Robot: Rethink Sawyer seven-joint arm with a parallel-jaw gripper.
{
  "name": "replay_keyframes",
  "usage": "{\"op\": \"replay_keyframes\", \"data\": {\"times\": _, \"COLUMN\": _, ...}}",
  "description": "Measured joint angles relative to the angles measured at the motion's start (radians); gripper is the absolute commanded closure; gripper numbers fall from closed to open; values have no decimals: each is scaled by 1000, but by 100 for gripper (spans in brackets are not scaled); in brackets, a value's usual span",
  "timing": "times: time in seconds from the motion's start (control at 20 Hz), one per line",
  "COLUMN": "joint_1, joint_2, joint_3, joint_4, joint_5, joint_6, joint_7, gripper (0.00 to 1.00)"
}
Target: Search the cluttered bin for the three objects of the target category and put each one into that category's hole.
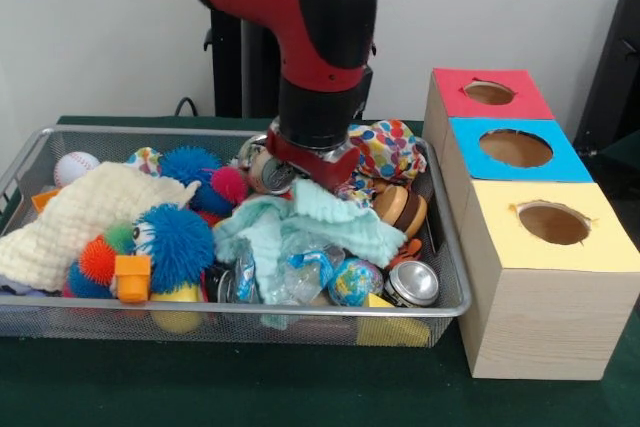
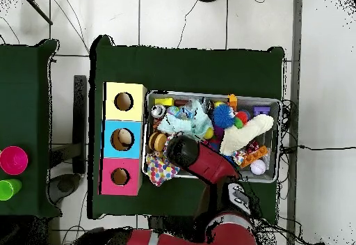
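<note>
Nearest the camera in the front view, the green tabletop (image 1: 250, 387) carried the wire-mesh bin (image 1: 250, 319), and along its front wall lay a blue fuzzy toy with an orange beak (image 1: 165, 247), a small globe ball (image 1: 353, 280) and a dented metal can (image 1: 412, 283). Behind these a cream cloth (image 1: 85, 222) and a mint-green cloth (image 1: 305, 227) covered much of the heap. Just right of the mint cloth, near the bin's right wall, sat a tan and brown burger-like toy (image 1: 401, 211); it looked like one of the wanted rounded toys, probably light and a little squashy, and best pinched across its middle from above, since its smooth curved sides could slip. A pale yellow toy could be picked out at the bin's front, below the metal can. Farther back, the claw (image 1: 305, 162) was down among a can and a spotted cloth (image 1: 385, 152), its tips buried, so whether it was apart or together I could not tell. At the far end of the row of boxes, past the yellow and blue tops, stood the red-topped box with its round hole (image 1: 489, 93), empty and well apart from the claw.
</note>
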Motion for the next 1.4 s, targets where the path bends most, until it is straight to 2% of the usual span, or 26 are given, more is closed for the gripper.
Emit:
{"op": "replay_keyframes", "data": {"times": 0.3, "joint_1": -92, "joint_2": 32, "joint_3": 29, "joint_4": -54, "joint_5": -118, "joint_6": 7, "joint_7": 0, "gripper": 100}}
{"op": "replay_keyframes", "data": {"times": 0.55, "joint_1": -200, "joint_2": 77, "joint_3": 93, "joint_4": -102, "joint_5": -215, "joint_6": 13, "joint_7": 0, "gripper": 100}}
{"op": "replay_keyframes", "data": {"times": 0.9, "joint_1": -282, "joint_2": 76, "joint_3": 170, "joint_4": -158, "joint_5": -325, "joint_6": 140, "joint_7": 0, "gripper": 100}}
{"op": "replay_keyframes", "data": {"times": 0.95, "joint_1": -302, "joint_2": 79, "joint_3": 192, "joint_4": -178, "joint_5": -357, "joint_6": 183, "joint_7": 0, "gripper": 100}}
{"op": "replay_keyframes", "data": {"times": 1.4, "joint_1": -359, "joint_2": 96, "joint_3": 270, "joint_4": -267, "joint_5": -483, "joint_6": 348, "joint_7": 0, "gripper": 100}}
